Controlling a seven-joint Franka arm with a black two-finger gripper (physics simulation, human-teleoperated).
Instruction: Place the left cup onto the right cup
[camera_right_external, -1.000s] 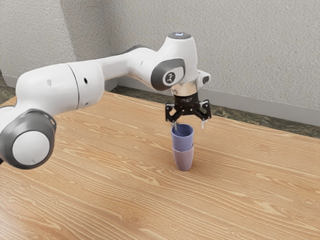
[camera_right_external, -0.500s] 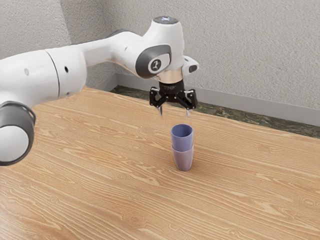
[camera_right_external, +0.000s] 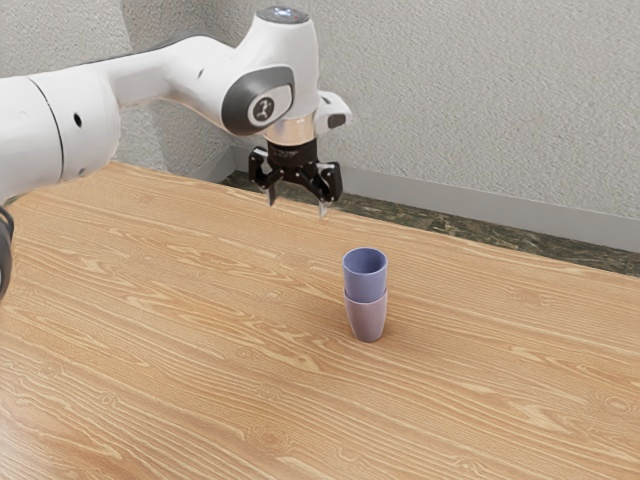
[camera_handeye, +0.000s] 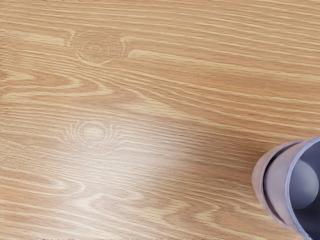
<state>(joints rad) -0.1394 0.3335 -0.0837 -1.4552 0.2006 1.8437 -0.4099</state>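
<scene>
A blue cup (camera_right_external: 365, 273) sits nested upright in the mouth of a mauve cup (camera_right_external: 367, 317) near the middle of the wooden table (camera_right_external: 180, 330). My gripper (camera_right_external: 296, 206) hangs open and empty in the air, well above the table and to the exterior view's left of the stack, clear of both cups. In the wrist view the stacked cups (camera_handeye: 292, 187) appear from above at the frame's edge, the blue rim inside the mauve one, off to the side of my hand.
A grey textured wall (camera_right_external: 500, 90) with a pale baseboard runs behind the table's far edge. Bare wood grain surrounds the cup stack on all sides.
My gripper has risen from just over the blue cup's rim and moved toward the exterior view's upper left, staying open. The stacked cups have not moved.
</scene>
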